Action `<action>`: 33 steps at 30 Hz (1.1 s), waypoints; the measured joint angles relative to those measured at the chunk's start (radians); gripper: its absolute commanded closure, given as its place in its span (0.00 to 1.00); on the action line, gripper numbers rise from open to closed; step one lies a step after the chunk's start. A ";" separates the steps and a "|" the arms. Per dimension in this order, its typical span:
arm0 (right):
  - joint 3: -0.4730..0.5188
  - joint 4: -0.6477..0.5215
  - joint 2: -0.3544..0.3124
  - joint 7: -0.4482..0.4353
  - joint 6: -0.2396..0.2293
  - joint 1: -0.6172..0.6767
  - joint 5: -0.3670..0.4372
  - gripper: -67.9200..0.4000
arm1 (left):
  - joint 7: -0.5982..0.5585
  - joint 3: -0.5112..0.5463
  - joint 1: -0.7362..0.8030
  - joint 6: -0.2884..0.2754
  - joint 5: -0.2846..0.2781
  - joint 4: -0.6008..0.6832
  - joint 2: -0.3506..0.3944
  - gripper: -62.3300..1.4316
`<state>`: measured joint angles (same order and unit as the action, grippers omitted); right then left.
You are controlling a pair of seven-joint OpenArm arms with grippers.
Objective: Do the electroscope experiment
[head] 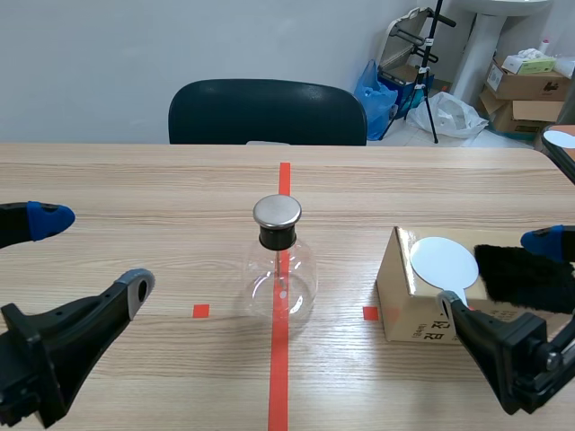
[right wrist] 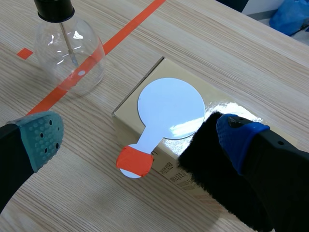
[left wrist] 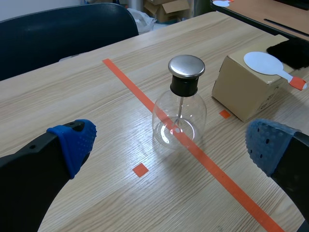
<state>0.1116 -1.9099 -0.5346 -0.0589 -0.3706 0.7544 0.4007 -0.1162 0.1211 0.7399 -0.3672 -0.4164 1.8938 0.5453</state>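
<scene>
Electroscope: glass flask [head: 282, 260], upright, counter [head: 135, 180] centre.
Left end effector [head: 92, 253]: at its 9 o'clock, fingers spread, empty.
Right end effector [head: 495, 273]: at 3 o'clock over the box [head: 404, 301], spread, empty.
Risk: overhanging paddle [right wrist: 169, 108] could slide off if nudged.
Unclear: fur [right wrist: 207, 159] partly behind a finger; flask's leaves indistinct.

Office-like lab room: taped table [head: 135, 171], chair [head: 267, 112], stacked cardboard boxes [head: 526, 94].

One each: flask [head: 280, 269], box [head: 406, 310], paddle [head: 444, 262], fur [head: 521, 277]
</scene>
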 measured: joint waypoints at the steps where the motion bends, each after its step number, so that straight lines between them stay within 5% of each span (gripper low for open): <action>1: 0.000 0.000 0.000 0.000 0.000 0.000 0.000 0.00 | 0.000 0.000 0.000 0.000 0.000 0.000 0.000 0.00; 29: 0.000 0.000 0.000 -0.064 0.000 0.000 -0.002 0.00 | 0.000 0.000 0.000 0.000 0.000 0.000 0.000 0.00; 33: 0.000 0.000 0.000 -0.085 0.000 0.000 -0.077 0.00 | 0.000 0.000 0.000 0.000 0.000 0.000 0.000 0.00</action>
<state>0.1116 -1.9099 -0.5346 -0.1436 -0.3710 0.7544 0.3241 -0.1165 0.1211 0.7399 -0.3672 -0.4164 1.8938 0.5453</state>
